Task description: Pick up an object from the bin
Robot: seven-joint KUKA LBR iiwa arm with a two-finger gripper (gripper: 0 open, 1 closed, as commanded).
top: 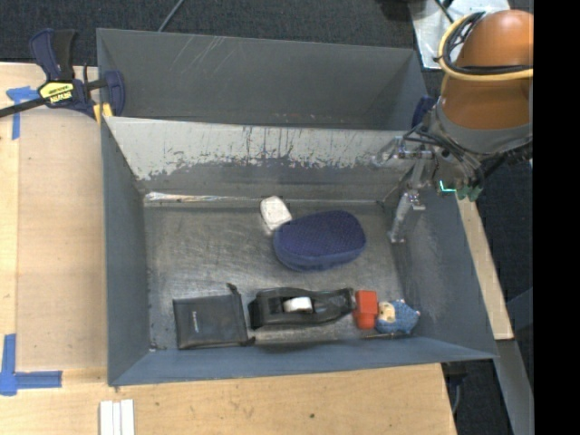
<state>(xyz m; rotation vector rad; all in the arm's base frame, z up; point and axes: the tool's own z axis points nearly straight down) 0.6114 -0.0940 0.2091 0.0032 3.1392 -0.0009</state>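
Dark blue oval padded pouch [319, 239], mid-floor of the grey metal bin [272, 89]: the thing nearest my claw [403, 214].
I judge it soft and light, likely to squash, so I'd pinch across its narrow middle. A small white crumpled lump [275, 211] touches its upper-left edge. My claw hangs beside the right wall; apart or together, I cannot tell.

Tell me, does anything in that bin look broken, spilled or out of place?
Nothing looks spilled or broken. The only oddity is the bin's back wall, streaked with scratches and drip-like marks. The tape dispenser, black square case and blue oval pouch lie flat.
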